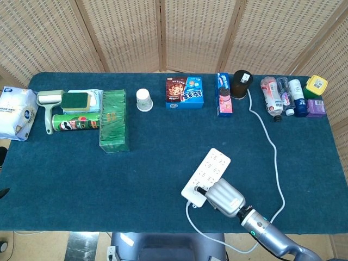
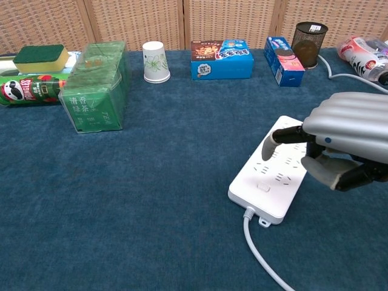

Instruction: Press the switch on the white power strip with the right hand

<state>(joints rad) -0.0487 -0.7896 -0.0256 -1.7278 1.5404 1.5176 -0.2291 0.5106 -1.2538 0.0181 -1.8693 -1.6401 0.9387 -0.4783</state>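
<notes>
- Right hand (image 2: 339, 142) is over the near end of the strip (image 1: 206, 176): one finger (image 2: 274, 140) pointed out, the rest curled in, holding nothing.
- In chest view the fingertip hangs above the socket rows, angled down. Can't tell if it touches the surface yet; looks just above.
- Switch (image 2: 262, 187) looks like the small rectangular button near the cord end, closer to the front edge than the fingertip. So the tip is near it but not on it.
- Strip lies diagonally on the table (image 1: 136, 174), right of centre, cord (image 2: 260, 257) leaving the near end toward the table's front edge.
- To do it well: bring the tip toward the cord end until it's over the button, then press straight down. An angled push is likely to slide the strip on the cloth.
- Keep the curled fingers clear of the sockets, or they'll land first and block the press.
- Risk: head view makes the fingertip look right beside the button, so use chest view for alignment.
- Left hand barely shows, just a dark tip at the left edge of head view.
- Boxes, cup (image 1: 143, 100) and bottles sit along the far edge, well apart from this.
</notes>
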